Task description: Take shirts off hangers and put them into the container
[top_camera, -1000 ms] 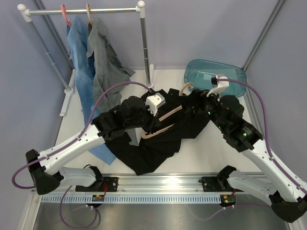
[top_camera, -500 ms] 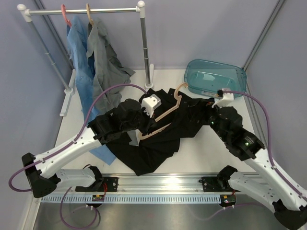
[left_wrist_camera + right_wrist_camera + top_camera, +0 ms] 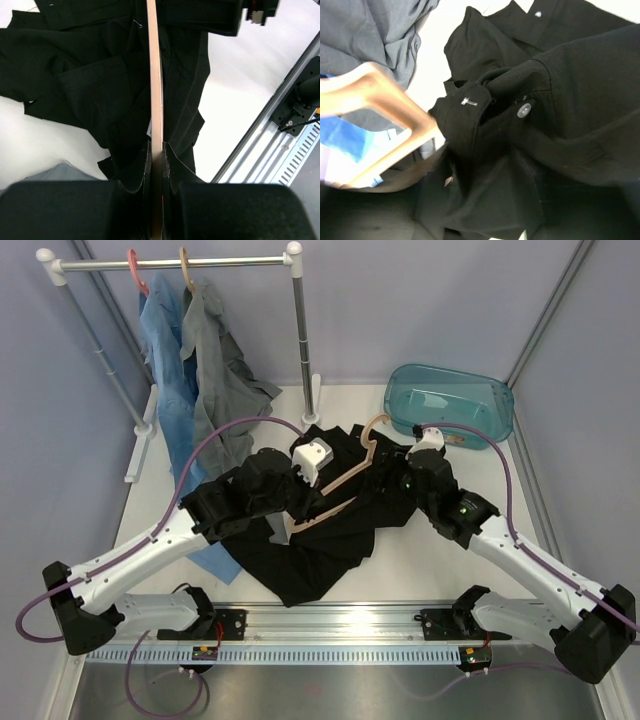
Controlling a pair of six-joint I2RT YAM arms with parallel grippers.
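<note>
A black shirt (image 3: 320, 550) lies spread on the table with a light wooden hanger (image 3: 345, 475) still in it, hook toward the container (image 3: 495, 420). My left gripper (image 3: 300, 502) is shut on the hanger's bar (image 3: 155, 75), which runs straight out between its fingers (image 3: 172, 165). My right gripper (image 3: 393, 478) is pressed into the black shirt's collar (image 3: 485, 115) beside the hanger's corner (image 3: 385, 110). Black cloth fills the space between its dark jaws, and I cannot make out whether it grips. The light blue shirt (image 3: 165, 340) and grey shirt (image 3: 215, 350) hang on the rail.
The white-and-metal rail (image 3: 200, 260) stands at the back left, with a pink hanger (image 3: 135, 270) and a wooden hanger (image 3: 186, 268) on it. The blue shirt's hem reaches the table by my left arm. A metal slotted rail (image 3: 300, 130) runs along the near edge.
My right arm has swung left from the container down onto the black shirt's collar, and its jaws have narrowed. The left gripper shifted slightly left with the hanger.
</note>
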